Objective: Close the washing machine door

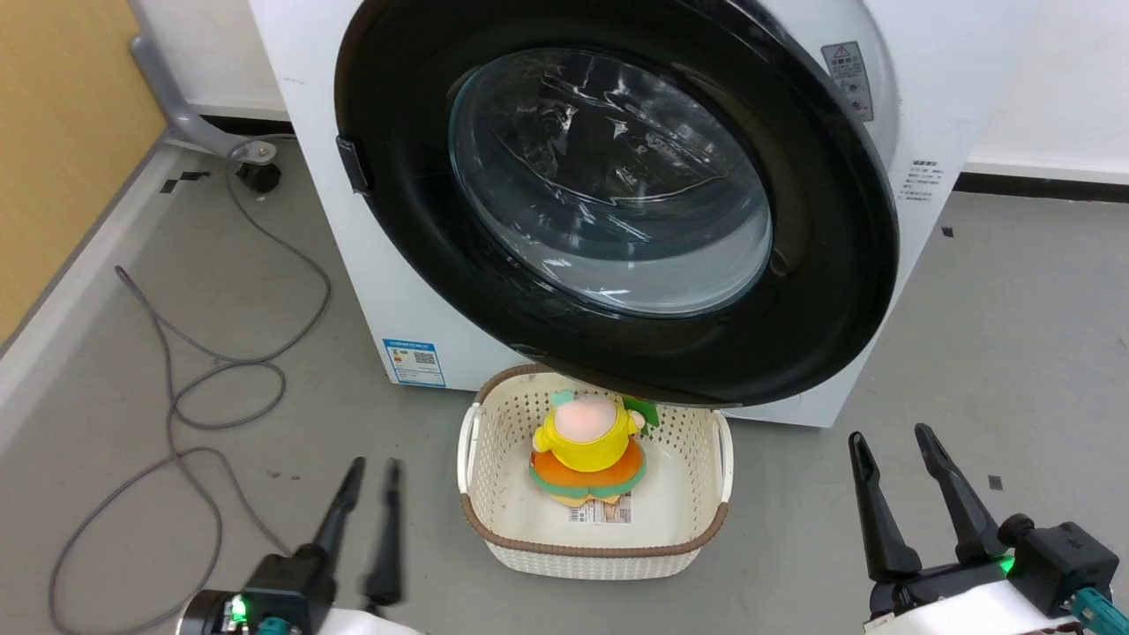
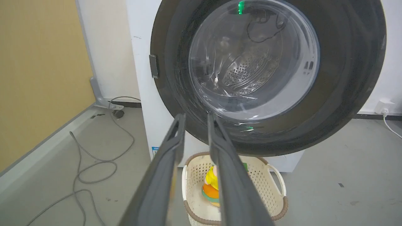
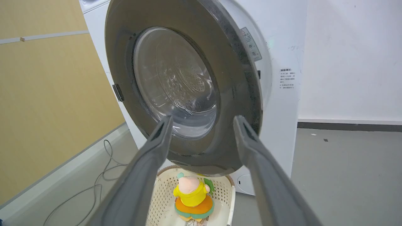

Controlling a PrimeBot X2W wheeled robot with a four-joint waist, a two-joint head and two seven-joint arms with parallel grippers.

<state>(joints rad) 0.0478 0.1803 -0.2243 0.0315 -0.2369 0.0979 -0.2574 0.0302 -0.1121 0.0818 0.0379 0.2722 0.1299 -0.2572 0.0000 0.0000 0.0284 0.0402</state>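
Both tools hang low over the grey floor point(image 1: 1014, 353), empty: the left tool point(image 1: 375, 462) with fingers narrowly parted, the right tool point(image 1: 888, 434) spread wider. Just beyond, between them, sits a cream perforated plastic basket point(image 1: 600, 564) holding a yellow-and-orange plush toy point(image 1: 589, 450). Above it the round black-rimmed glass washing machine door point(image 1: 617, 194) stands ajar from the big white front-loading washing machine point(image 1: 388, 291).

The washing machine door point(image 1: 609, 176) overhangs part of the basket point(image 1: 582, 549).

Far centre: black-rimmed washing machine door point(image 1: 617, 203) ajar on the white washing machine point(image 1: 388, 291), above a cream basket point(image 1: 600, 554) holding a yellow toy point(image 1: 587, 445). Near left, left gripper point(image 1: 375, 462), fingers slightly parted; near right, right gripper point(image 1: 887, 433), wider.
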